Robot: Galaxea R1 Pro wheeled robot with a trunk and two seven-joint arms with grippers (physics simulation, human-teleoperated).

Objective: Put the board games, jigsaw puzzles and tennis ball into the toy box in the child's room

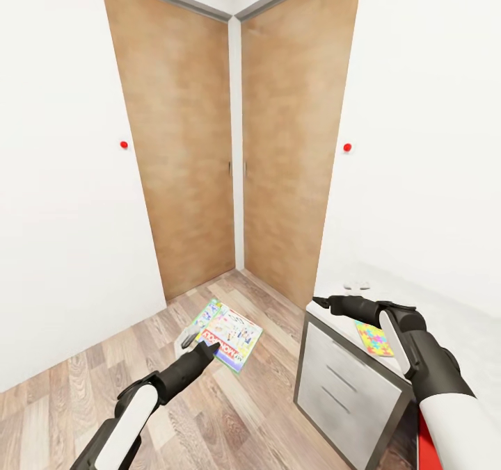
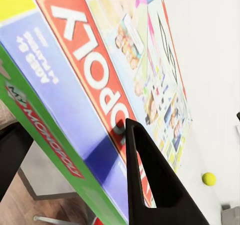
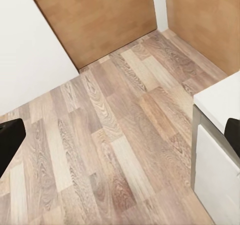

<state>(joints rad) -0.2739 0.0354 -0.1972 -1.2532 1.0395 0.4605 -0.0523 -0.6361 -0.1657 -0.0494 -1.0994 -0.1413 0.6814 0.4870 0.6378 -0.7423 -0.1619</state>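
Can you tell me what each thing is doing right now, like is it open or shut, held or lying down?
Green-edged Monopoly board game box: lid shut, held tilted in the air.
Left gripper: shut on the game box.
Right gripper: open, holding nothing.
Multicoloured jigsaw puzzle sheet: lying flat on the desk top.
Yellow-green tennis ball: resting on a white surface.
Two brown wooden doors: shut.
White desk drawers: shut.

Head cam: high, facing fwd/down at room corner w/ wooden doors [image 1: 209, 143], floor [image 1: 229, 414], table [image 1: 348, 379]. Left wrist cam: v. close on board game [image 2: 100, 95], also seen from head. Right wrist cam: mid-height, down at floor, table edge; shared w/ head.
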